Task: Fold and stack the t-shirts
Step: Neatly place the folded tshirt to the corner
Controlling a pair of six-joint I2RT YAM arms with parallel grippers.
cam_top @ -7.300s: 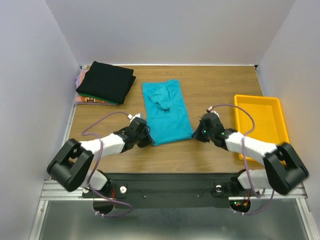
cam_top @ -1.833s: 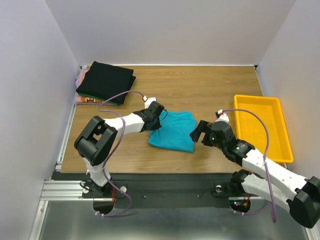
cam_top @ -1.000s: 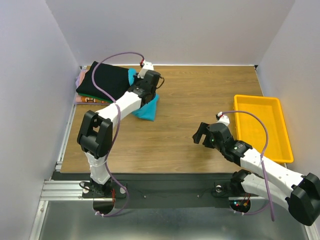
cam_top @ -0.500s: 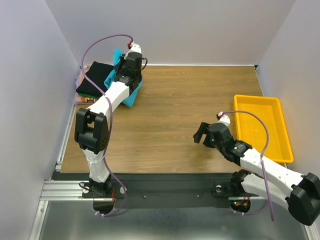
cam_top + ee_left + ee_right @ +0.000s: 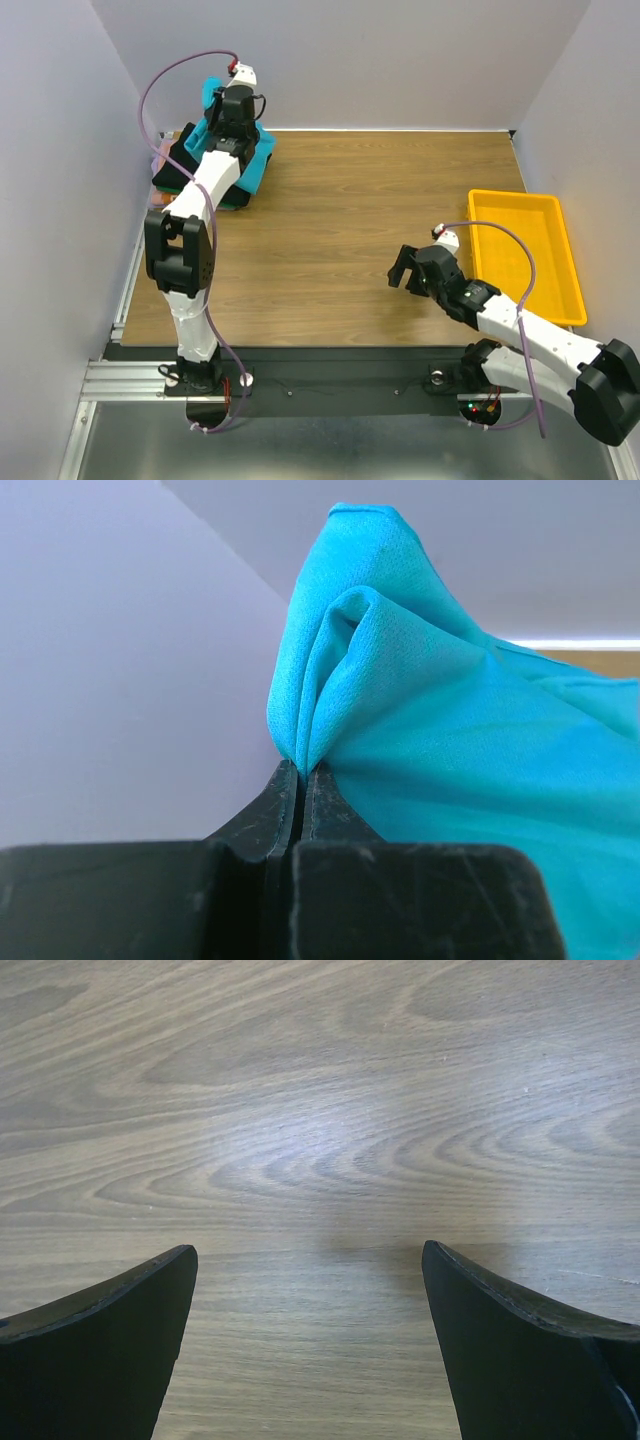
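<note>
Softly bunched, the turquoise t-shirt [image 5: 450,720] hung over the folded stack [image 5: 172,168], pinched at a fold by the left gripper [image 5: 300,778], jaws clamped. Light and limp, it probably handled best by its edges. Well away from the stack, the right gripper [image 5: 310,1290] gaped, holding nothing.

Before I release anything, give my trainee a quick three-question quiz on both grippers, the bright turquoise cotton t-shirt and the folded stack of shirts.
1. True or false: the right gripper is shut on cloth.
2. The left gripper is: A) open and empty; B) shut on the bright turquoise cotton t-shirt; C) out of every view.
3. Fill in: the folded stack in the far-left corner has a ____ t-shirt on top.

Key: 1 false, it is open over the wooden table; 2 B; 3 black.
</note>
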